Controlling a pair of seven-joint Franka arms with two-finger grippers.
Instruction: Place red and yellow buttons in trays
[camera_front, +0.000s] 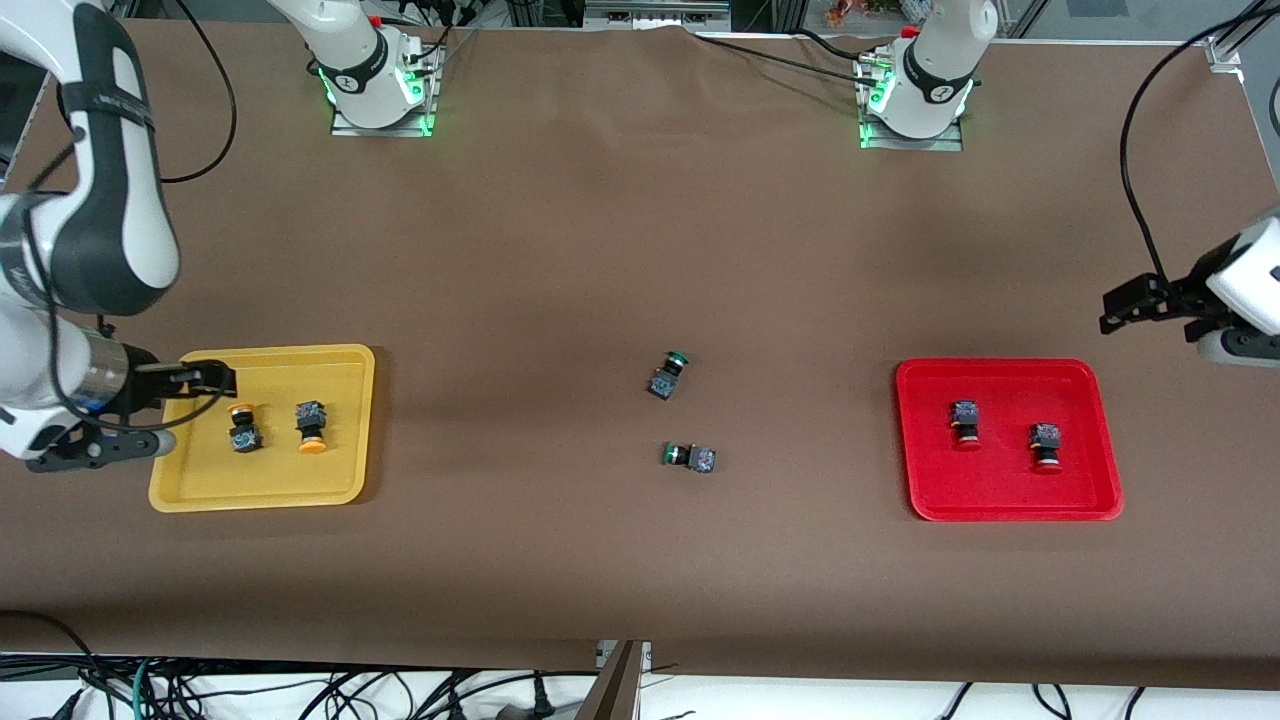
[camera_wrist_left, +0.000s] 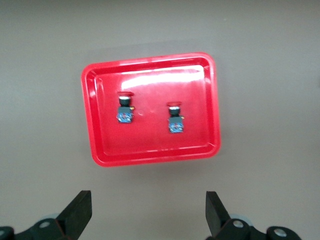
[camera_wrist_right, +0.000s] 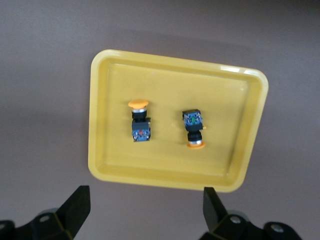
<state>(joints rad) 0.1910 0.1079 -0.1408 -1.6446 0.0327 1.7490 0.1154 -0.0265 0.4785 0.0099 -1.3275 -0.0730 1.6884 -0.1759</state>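
Buttons sorted: two yellow buttons (camera_front: 278, 427) lie in the yellow tray (camera_front: 340, 360) below the released right gripper (camera_wrist_right: 142, 210), two red buttons (camera_front: 1005, 432) in the red tray (camera_front: 1000, 370) near the released left gripper (camera_wrist_left: 148, 212).

— What do we see mid-frame on the brown table cover (camera_front: 620, 250)?

— We see two green-capped switches lying on their sides, near each other but apart. The upper green switch (camera_front: 667, 376) sits just right of the frame's centre, its cap pointing to the upper right.

— And the other?

— The lower green switch (camera_front: 691, 457) lies directly below it, cap toward the frame's left. Along the bottom edge we see tangled black cables (camera_front: 300, 692).
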